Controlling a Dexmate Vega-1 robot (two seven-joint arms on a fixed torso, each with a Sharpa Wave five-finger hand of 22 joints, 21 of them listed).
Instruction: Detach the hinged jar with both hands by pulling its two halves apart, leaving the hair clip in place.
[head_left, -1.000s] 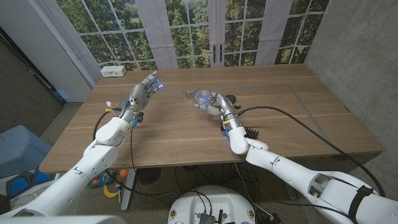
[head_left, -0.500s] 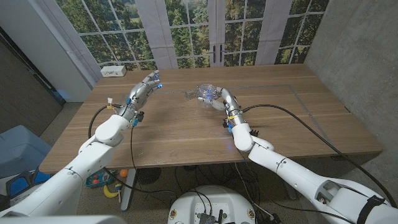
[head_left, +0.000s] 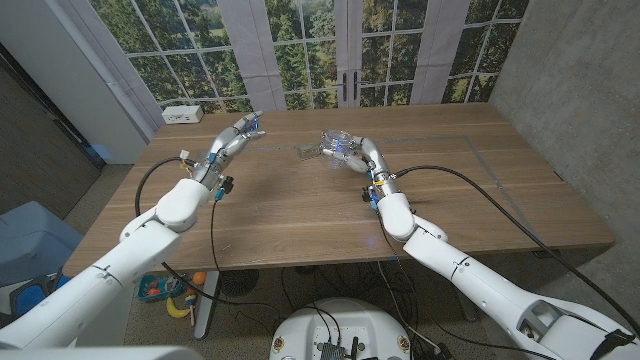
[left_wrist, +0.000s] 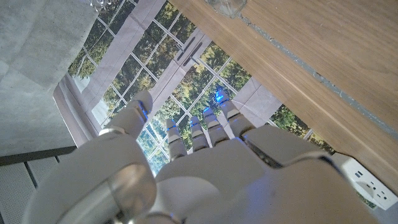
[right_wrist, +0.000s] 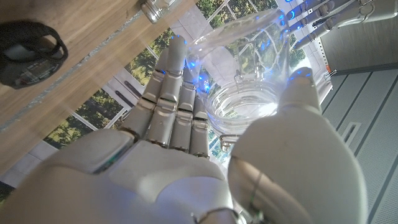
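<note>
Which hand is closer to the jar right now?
Right. The right hand grips the clear jar, fingers wrapped around it. The left hand hovers open well off to the jar's left, apart from it.

**Right wrist: jar in my grip**

My right hand (right_wrist: 186, 155) is wrapped around the clear glass hinged jar (right_wrist: 249, 93), fingers (right_wrist: 174, 93) along one side and the thumb (right_wrist: 298, 118) on the other, its open mouth facing the camera. Blue light glints on the fingertips and through the glass. A dark hair clip (right_wrist: 28, 53) lies on the wooden table (right_wrist: 81, 31), well apart from the jar. Window panes and trees show behind.
</note>
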